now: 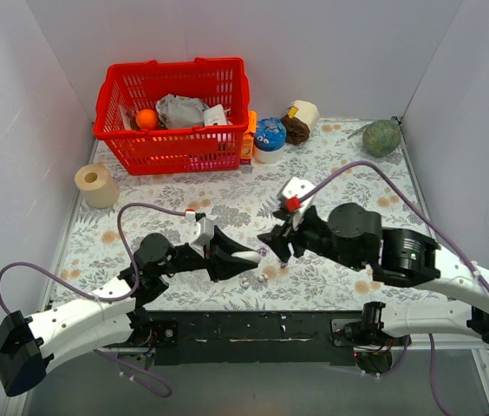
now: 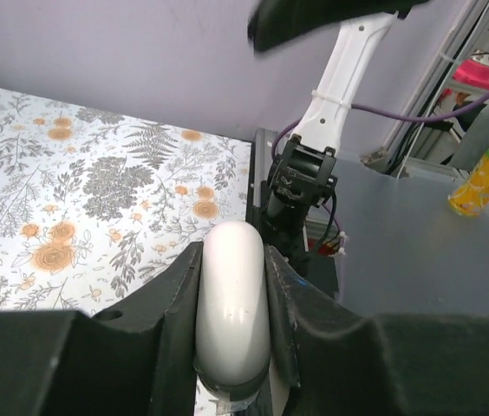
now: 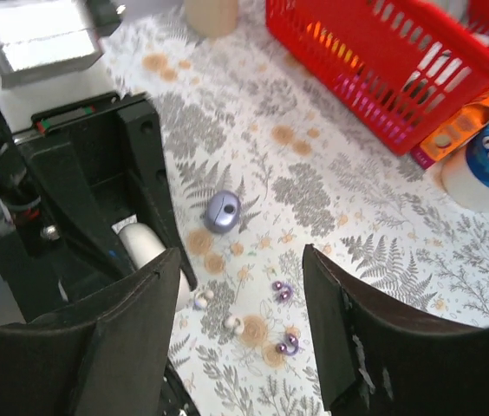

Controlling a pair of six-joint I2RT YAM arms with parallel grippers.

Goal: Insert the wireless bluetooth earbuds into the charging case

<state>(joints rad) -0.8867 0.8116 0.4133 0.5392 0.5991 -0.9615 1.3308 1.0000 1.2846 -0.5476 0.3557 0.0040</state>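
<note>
Two shiny purple earbuds lie on the floral cloth in the right wrist view, one [image 3: 282, 290] above the other [image 3: 290, 345]. The lavender charging case [image 3: 222, 211] lies on the cloth just beyond them, closed side up; it is hidden under my left gripper in the top view [image 1: 262, 252]. My right gripper [image 3: 241, 251] is open and empty, hovering above the buds [image 1: 276, 243]. My left gripper [image 1: 243, 257] is shut on a white oblong case [image 2: 231, 303], its tip well above the table. The white case also shows in the right wrist view [image 3: 140, 243].
Two small white buds [image 3: 234, 324] lie left of the purple ones. At the back stand a red basket [image 1: 175, 113], an orange box [image 1: 248, 139], a blue-and-white cup [image 1: 270, 139], a green ball [image 1: 381, 137] and a tape roll [image 1: 97, 185].
</note>
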